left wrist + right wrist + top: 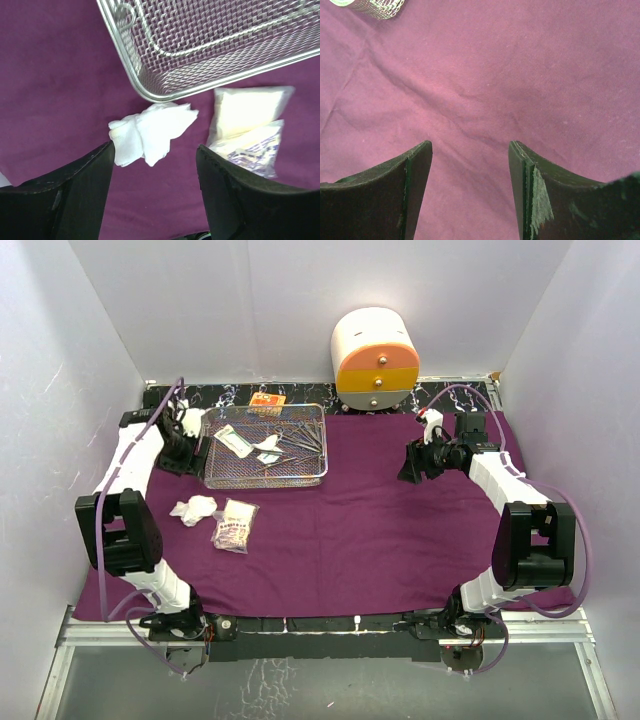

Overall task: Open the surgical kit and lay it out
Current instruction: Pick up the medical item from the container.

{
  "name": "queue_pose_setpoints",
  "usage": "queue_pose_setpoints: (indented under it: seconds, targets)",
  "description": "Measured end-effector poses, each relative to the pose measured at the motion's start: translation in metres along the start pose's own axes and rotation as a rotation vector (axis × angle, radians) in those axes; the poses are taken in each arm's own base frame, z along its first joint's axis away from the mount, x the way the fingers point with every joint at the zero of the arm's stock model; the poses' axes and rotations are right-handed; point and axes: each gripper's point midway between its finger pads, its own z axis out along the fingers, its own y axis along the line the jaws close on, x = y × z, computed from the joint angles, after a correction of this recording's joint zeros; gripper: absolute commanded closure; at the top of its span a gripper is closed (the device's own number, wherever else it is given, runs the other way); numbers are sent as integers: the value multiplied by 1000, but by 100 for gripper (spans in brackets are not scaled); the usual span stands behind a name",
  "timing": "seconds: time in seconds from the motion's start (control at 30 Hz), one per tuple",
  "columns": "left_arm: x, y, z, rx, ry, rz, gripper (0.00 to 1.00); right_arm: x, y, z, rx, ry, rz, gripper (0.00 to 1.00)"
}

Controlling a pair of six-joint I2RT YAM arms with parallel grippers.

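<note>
We hold both claws wide open and empty over the spread purple cloth (400, 520).

The wire tray (265, 483) sits far left on the cloth, with the forceps (300, 435) inside. A gauze wad (150, 132) and a packet (247, 125) lie just beside it. Our left claw (154, 146) hangs above the wad, our right claw (470, 145) over bare cloth. The wad looks soft and light, so we'd pinch its bunched middle. In the tray's tangle, we cannot make out the tweezers.
</note>
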Motion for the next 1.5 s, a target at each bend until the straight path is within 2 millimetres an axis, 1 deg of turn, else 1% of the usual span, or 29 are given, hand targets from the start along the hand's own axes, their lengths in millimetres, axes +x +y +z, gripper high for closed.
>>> queue_pose_setpoints:
  seconds: [0.1, 0.17, 0.23, 0.3, 0.37, 0.4, 0.5, 0.63, 0.77, 0.87, 0.97, 1.13, 1.5]
  targets:
    - [-22, -9, -11, 11, -56, 19, 35, 0, 0, 0, 0, 0, 0, 39]
    - [-42, -19, -18, 18, -94, 49, 34, 0, 0, 0, 1, 1, 0, 39]
    - [-68, -32, -22, 27, -134, 92, 34, 0, 0, 0, 1, 1, 0, 39]
    - [-95, -45, -19, 37, -173, 133, 34, 0, 0, 0, 1, 1, 0, 39]
    - [-119, -55, -10, 48, -192, 163, 34, 0, 0, 0, 1, 0, -1, 39]
    - [-127, -59, -5, 54, -194, 173, 34, 0, 0, 0, 1, 0, 0, 39]
    - [-157, -69, 22, 71, -199, 198, 34, 0, -1, 0, 1, 0, -1, 39]
    - [-182, -79, 60, 90, -179, 214, 34, 0, -2, -1, 6, -1, 2, 39]
    - [-195, -87, 86, 98, -169, 231, 34, 0, -3, -1, 6, -2, 2, 39]
    - [-200, -95, 97, 95, -165, 252, 34, 0, -3, -1, 6, -2, 1, 39]
    - [-201, -102, 103, 88, -166, 272, 34, 0, -3, -1, 7, -1, 2, 39]
    - [-206, -108, 104, 74, -179, 297, 34, 0, -3, -1, 7, -1, 2, 39]
    - [-206, -105, 119, 60, -174, 299, 36, 0, -3, -1, 7, -1, 2, 39]
